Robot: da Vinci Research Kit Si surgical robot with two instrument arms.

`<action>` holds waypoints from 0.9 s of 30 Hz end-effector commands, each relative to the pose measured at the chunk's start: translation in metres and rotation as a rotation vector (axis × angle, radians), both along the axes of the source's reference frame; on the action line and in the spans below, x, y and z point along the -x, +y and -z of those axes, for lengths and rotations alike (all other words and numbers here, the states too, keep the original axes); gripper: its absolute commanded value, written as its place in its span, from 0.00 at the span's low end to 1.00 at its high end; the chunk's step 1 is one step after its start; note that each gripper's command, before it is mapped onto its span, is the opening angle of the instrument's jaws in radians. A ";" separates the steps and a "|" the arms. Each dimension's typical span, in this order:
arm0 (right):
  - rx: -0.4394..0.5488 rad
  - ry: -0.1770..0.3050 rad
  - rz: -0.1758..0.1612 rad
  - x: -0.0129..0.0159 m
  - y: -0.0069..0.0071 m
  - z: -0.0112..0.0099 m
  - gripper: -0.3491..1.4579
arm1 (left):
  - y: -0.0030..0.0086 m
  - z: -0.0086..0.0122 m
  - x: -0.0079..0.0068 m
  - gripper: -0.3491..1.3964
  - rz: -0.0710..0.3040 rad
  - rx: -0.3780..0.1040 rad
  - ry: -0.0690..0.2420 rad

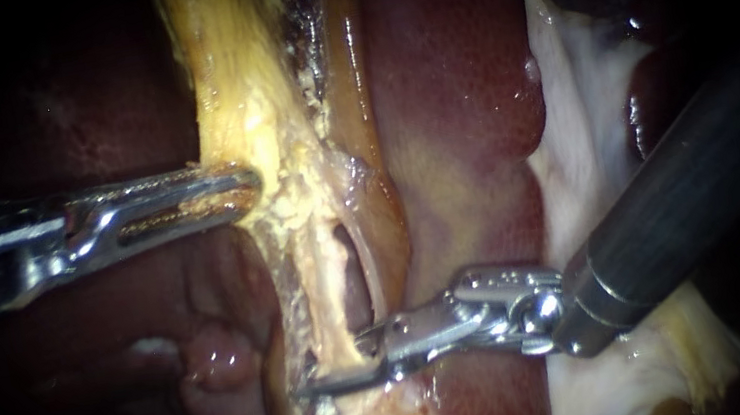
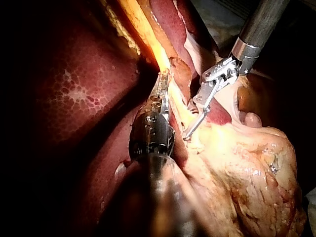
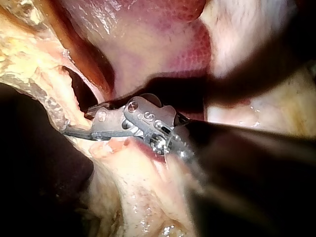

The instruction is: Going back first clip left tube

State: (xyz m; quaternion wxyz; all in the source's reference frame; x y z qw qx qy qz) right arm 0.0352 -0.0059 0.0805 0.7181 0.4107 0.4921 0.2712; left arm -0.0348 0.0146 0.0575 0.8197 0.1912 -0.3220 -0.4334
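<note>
Your right instrument (image 1: pixel 332 366) has its jaws spread with the left tube (image 1: pixel 331 290) between them, not yet drawn clear; I cannot make out a clip there. Withdrawal is all ahead. Your left instrument (image 1: pixel 247 187) pinches yellow tissue (image 1: pixel 233 90) at its tip.

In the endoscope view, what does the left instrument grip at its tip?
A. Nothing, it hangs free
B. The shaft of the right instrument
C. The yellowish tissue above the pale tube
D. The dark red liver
C: the left instrument is shut on the yellowish tissue. The right instrument is apart from it, lower down at the pale tube.
</note>
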 end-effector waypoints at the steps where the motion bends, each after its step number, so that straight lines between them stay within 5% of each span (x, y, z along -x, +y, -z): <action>1: 0.000 0.000 0.000 0.0000 0.0000 0.0000 0.00 | 0.0000 0.0000 0.0000 0.00 0.000 0.000 0.000; 5: 0.000 0.000 -0.001 0.0000 0.0001 0.0000 0.05 | 0.0000 0.0000 0.0000 0.00 0.000 0.000 0.000; 8: 0.021 0.010 0.002 -0.0001 0.0002 0.0001 0.34 | 0.0000 0.0000 0.0000 0.00 0.000 0.000 0.000; 10: 0.057 0.029 0.007 -0.0001 0.0004 0.0002 0.45 | 0.0000 0.0000 0.0000 0.00 0.000 0.000 0.000; 27: 0.303 0.123 0.019 0.0053 0.0030 0.0028 0.52 | -0.0001 0.0000 -0.0002 0.00 -0.001 0.000 0.000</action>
